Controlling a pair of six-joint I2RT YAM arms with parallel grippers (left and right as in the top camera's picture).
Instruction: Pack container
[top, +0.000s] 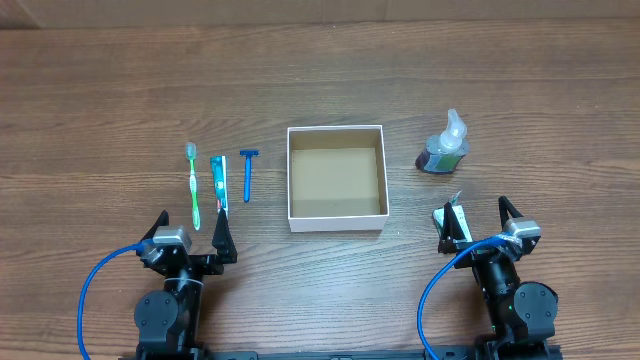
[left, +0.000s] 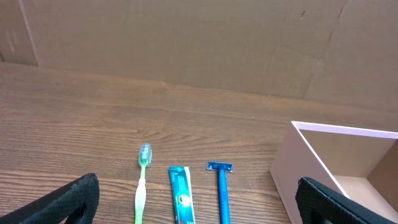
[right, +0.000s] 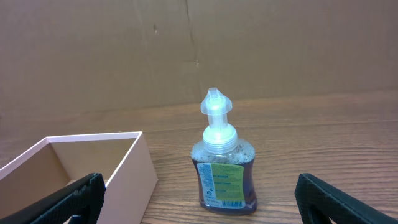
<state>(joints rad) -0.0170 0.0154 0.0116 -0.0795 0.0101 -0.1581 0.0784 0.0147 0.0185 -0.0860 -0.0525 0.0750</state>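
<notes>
**Wooden tabletop, white box at centre, both tools released**

The left tool (top: 190, 236) sits at the near edge of the tabletop (top: 110, 90). Its two black fingers are spread wide with nothing between them. Just beyond its fingertips three things lie side by side, each pointing away from the arm and none touching another. A green-and-white toothbrush (top: 193, 186) is on the left, a blue-and-white toothpaste tube (top: 218, 183) in the middle, and a blue razor (top: 247, 172) on the right, head at the far end.

The right tool (top: 478, 222) is likewise released, fingers wide apart and gripping nothing. Ahead of it a soap bottle (top: 443, 150) stands upright, with a clear pump top and dark liquid inside. Its label faces the right wrist camera.

Roughly midway between the arms rests the box (top: 336, 222): square, shallow and open-topped, with white walls and a brown floor. It sits just right of the razor and left of the bottle, apart from both. A brown cardboard wall (left: 186, 50) backs the tabletop in both wrist views.
</notes>
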